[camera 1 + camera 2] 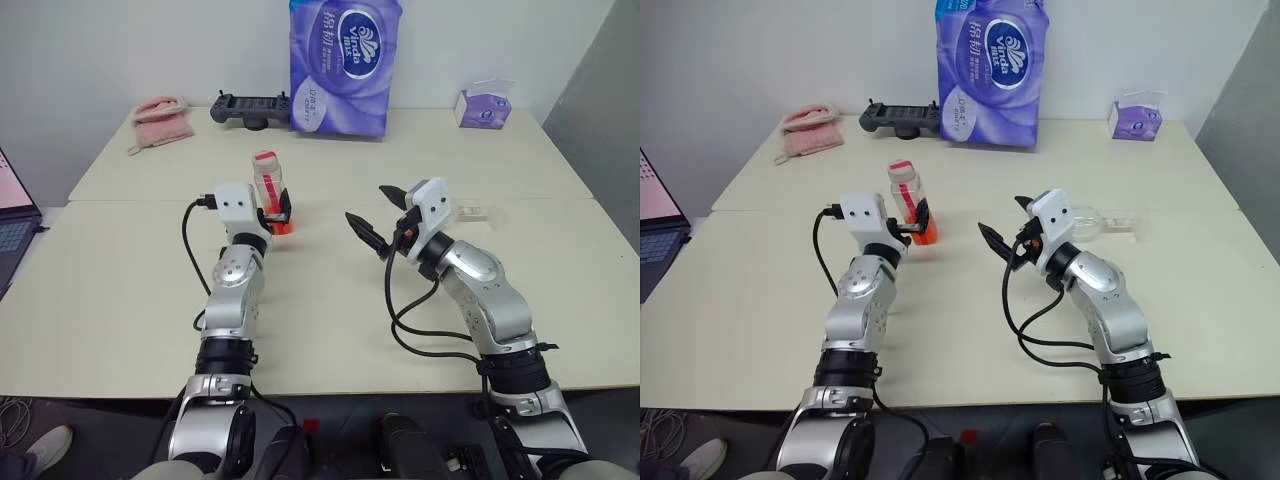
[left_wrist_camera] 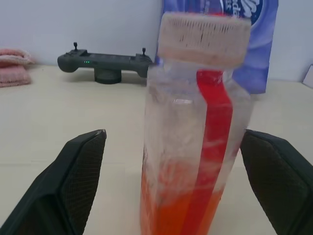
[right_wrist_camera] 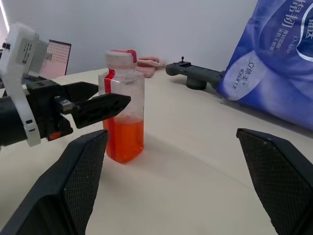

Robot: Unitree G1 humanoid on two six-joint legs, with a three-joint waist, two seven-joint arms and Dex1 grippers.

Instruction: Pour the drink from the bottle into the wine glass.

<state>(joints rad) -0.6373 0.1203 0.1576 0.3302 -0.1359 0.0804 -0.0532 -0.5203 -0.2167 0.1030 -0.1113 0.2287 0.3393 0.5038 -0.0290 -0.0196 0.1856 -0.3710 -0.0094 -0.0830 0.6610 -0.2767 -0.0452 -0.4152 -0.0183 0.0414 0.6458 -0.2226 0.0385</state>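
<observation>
Bottle [image 1: 270, 190] stands upright on table [image 1: 120, 300], drink in its lower part, capped, between the spread fingers of the left hand [image 2: 171, 186]. Right hand [image 1: 385, 215] released, empty; glass [image 1: 1110, 222] lies beyond it. Close squarely on the flat sides, mid-height; avoid tipping.

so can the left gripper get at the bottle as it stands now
Probably yes. The left gripper is open with a finger on either side of the bottle, which stands upright on the table. Nothing sits between the fingers and the bottle, so closing looks enough.
</observation>
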